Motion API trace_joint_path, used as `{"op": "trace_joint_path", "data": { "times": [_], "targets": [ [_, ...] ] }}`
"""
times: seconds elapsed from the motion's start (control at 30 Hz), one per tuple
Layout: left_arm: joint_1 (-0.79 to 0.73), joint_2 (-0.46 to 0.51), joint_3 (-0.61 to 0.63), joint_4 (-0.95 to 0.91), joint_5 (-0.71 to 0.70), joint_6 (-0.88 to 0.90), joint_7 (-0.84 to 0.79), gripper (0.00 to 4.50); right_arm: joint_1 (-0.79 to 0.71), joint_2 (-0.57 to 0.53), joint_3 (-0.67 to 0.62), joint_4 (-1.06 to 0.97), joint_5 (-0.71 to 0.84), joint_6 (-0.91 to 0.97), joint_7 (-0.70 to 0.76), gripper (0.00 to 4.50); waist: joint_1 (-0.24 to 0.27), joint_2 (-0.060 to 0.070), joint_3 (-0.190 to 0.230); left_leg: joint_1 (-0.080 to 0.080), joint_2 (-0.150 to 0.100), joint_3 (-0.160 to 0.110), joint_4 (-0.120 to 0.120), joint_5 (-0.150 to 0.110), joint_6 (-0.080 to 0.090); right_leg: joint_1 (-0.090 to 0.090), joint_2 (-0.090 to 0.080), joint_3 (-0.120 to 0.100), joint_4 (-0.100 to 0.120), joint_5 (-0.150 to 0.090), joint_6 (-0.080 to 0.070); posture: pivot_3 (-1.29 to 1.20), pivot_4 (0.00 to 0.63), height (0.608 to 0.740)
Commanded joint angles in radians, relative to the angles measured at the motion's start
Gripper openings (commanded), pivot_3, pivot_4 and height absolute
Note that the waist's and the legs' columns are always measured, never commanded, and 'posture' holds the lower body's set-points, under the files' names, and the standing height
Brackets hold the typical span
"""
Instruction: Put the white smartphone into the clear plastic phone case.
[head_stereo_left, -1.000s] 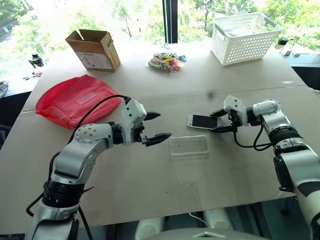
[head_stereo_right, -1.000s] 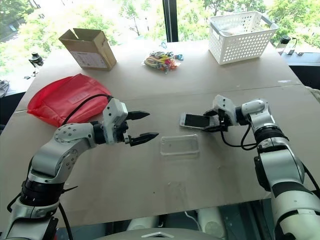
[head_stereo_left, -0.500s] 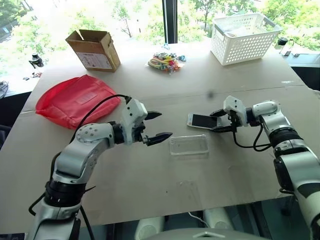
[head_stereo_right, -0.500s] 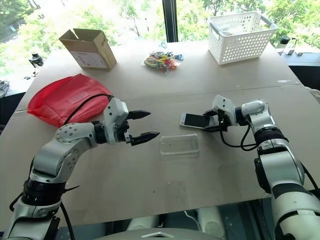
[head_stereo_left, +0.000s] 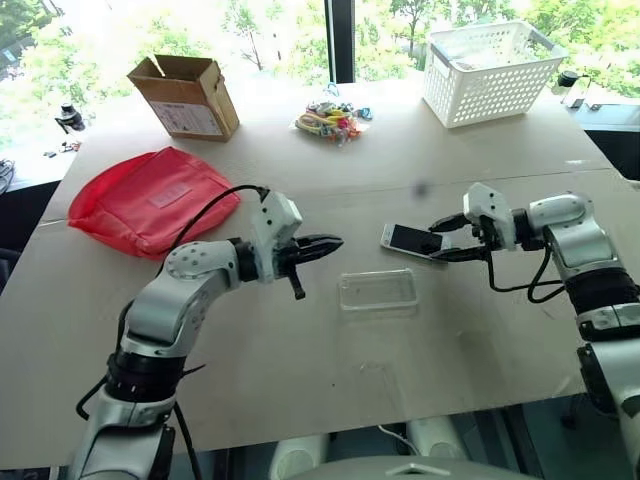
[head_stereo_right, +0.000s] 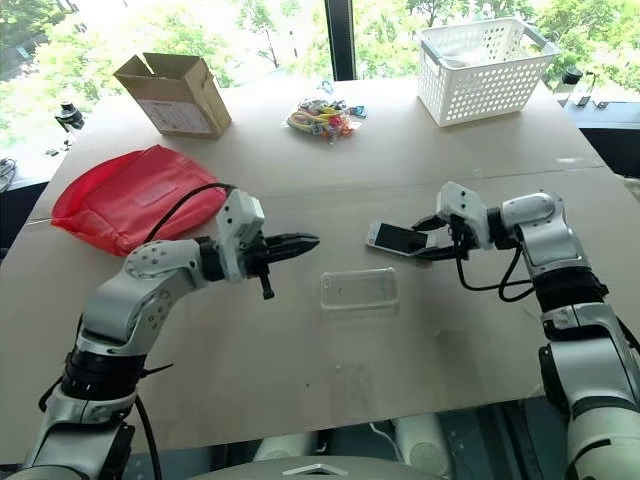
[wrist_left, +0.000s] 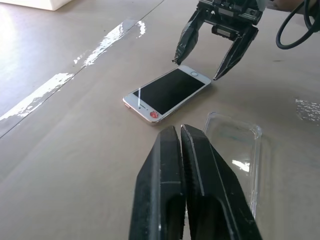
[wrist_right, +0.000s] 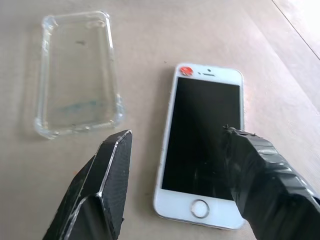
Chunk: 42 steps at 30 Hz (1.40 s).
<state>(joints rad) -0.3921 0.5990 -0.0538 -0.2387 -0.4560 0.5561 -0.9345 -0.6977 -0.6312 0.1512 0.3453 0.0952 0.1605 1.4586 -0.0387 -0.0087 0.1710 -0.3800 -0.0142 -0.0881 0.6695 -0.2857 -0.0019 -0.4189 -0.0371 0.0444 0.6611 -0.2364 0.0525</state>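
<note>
The white smartphone (head_stereo_left: 410, 240) lies screen-up on the table, its home-button end towards my right gripper (head_stereo_left: 444, 239). That gripper is open and hovers just over this end, a finger on each side and neither touching the phone (wrist_right: 202, 135). The clear plastic phone case (head_stereo_left: 378, 290) lies empty and open side up, just nearer me than the phone. My left gripper (head_stereo_left: 335, 241) is shut with nothing in it and points at the phone from the left, above the table and short of the case (wrist_left: 240, 145).
A red fabric pouch (head_stereo_left: 150, 200) lies at the left. At the far side stand a cardboard box (head_stereo_left: 185, 95), a heap of colourful small items (head_stereo_left: 330, 122) and a white basket (head_stereo_left: 490, 70). A seam crosses the table behind the phone.
My left gripper has shut from wide open. My right gripper has lifted and drawn back a little from the phone's end, its fingers slightly closer together.
</note>
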Motion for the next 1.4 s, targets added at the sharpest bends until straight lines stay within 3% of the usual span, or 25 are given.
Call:
{"op": "trace_joint_path", "data": {
  "times": [0.03, 0.17, 0.27, 0.37, 0.5, 0.77, 0.9, 1.17, 1.4],
  "targets": [
    [-0.040, -0.011, -0.007, 0.019, 0.001, -0.034, -0.017, 0.05, 0.014, -0.025, 0.007, -0.139, 0.043, 0.066, 0.011, 2.89, -0.002, 0.000, 0.000, 0.000, 0.000, 0.000, 0.000, 0.000, 0.000, 0.000, 0.000, 0.000, 0.000, 0.000, 0.000, 0.00, 0.150, 0.740],
    [-0.067, -0.021, -0.020, 0.055, 0.017, -0.060, -0.023, 0.05, -0.005, -0.018, 0.006, -0.037, 0.012, 0.047, -0.064, 2.89, 0.000, 0.000, 0.000, 0.000, -0.001, 0.000, 0.001, 0.000, 0.000, 0.001, 0.000, 0.000, 0.000, 0.000, 0.000, 0.00, 0.150, 0.740],
    [-0.074, -0.020, -0.023, 0.063, 0.020, -0.067, -0.029, 0.00, -0.035, 0.005, -0.013, 0.094, 0.011, 0.051, -0.120, 3.45, 0.000, 0.000, 0.000, 0.000, -0.001, 0.000, 0.001, 0.000, 0.000, 0.001, 0.000, 0.000, 0.000, 0.000, 0.000, 0.00, 0.150, 0.740],
    [-0.075, -0.017, -0.028, 0.072, 0.031, -0.076, -0.036, 0.00, -0.053, 0.021, -0.005, 0.199, -0.003, 0.002, -0.149, 4.46, -0.001, 0.000, 0.000, 0.000, -0.001, 0.001, 0.000, 0.002, -0.004, 0.000, 0.000, 0.000, 0.000, 0.000, 0.000, 0.00, 0.150, 0.740],
    [-0.073, -0.013, -0.022, 0.053, 0.026, -0.067, -0.034, 0.00, -0.070, 0.057, -0.005, 0.345, -0.025, -0.062, -0.210, 4.46, -0.005, 0.000, 0.000, 0.000, -0.001, 0.001, 0.000, 0.002, -0.004, 0.000, 0.000, 0.000, 0.000, 0.000, 0.000, 0.00, 0.150, 0.740],
    [-0.066, 0.003, -0.019, 0.028, 0.023, -0.055, -0.034, 0.00, -0.036, 0.069, 0.046, 0.396, -0.097, -0.126, -0.262, 4.46, -0.005, -0.001, -0.001, 0.006, -0.001, 0.002, 0.001, 0.000, 0.000, 0.006, 0.001, 0.001, 0.001, 0.000, 0.000, 0.00, 0.150, 0.740],
    [-0.073, 0.006, -0.025, 0.031, 0.025, -0.055, -0.039, 0.00, -0.026, 0.071, 0.050, 0.405, -0.101, -0.128, -0.266, 2.90, -0.004, -0.001, -0.001, 0.010, -0.001, 0.002, 0.001, 0.000, 0.000, 0.010, 0.001, 0.002, 0.001, 0.000, 0.000, 0.00, 0.150, 0.740],
    [-0.080, 0.016, -0.037, 0.037, 0.038, -0.053, -0.058, 0.00, -0.025, 0.071, 0.041, 0.398, -0.087, -0.127, -0.258, 2.89, -0.004, -0.001, -0.001, 0.017, -0.001, 0.002, 0.001, 0.000, 0.000, 0.016, 0.001, 0.002, 0.001, 0.000, 0.000, 0.00, 0.150, 0.740],
    [-0.079, 0.016, -0.042, 0.036, 0.058, -0.060, -0.053, 0.00, -0.051, 0.051, -0.001, 0.269, -0.016, -0.078, -0.207, 2.88, -0.004, -0.001, 0.000, 0.016, -0.001, 0.002, 0.000, 0.000, 0.000, 0.015, 0.001, 0.002, 0.000, 0.000, 0.000, 0.00, 0.150, 0.740]
  ]
}}
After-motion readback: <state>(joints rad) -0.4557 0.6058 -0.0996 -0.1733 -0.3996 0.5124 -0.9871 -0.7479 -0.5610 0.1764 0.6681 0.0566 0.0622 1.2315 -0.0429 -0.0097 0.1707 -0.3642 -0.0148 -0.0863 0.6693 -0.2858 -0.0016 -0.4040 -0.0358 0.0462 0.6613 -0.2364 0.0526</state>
